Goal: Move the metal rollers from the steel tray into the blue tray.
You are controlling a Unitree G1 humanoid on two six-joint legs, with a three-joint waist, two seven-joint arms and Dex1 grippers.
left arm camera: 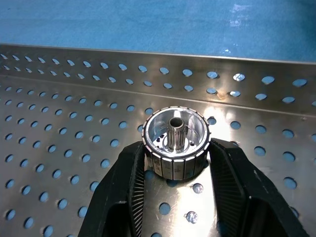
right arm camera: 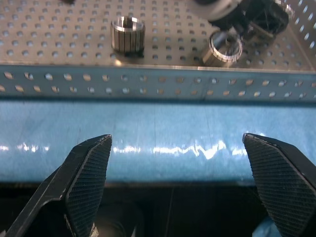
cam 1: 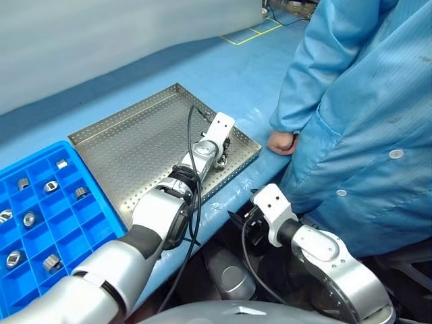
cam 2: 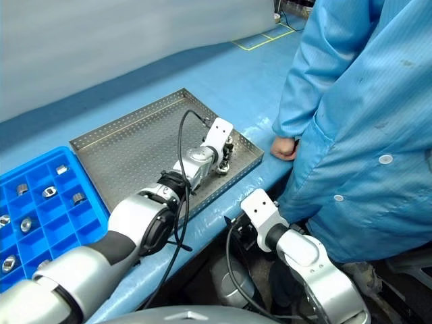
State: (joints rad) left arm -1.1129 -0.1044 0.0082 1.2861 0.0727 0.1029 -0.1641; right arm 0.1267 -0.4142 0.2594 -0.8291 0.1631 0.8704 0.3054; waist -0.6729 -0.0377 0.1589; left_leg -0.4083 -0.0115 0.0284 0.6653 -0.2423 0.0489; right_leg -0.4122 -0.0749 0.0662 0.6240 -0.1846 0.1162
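The left gripper is clamped on one metal roller standing on the perforated floor of the steel tray, near the tray's right rim at centre frame in the head view. A second roller stands free just beside it. The right gripper, jaws spread wide, hangs empty off the table edge at lower centre; the blue tray at lower left holds several rollers.

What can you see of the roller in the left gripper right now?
The metal roller is a short shiny silver cylinder with a ribbed side, an open recessed top and a small central tube. It stands upright on the steel tray near its rim, clamped between the left gripper's two black ridged fingers.
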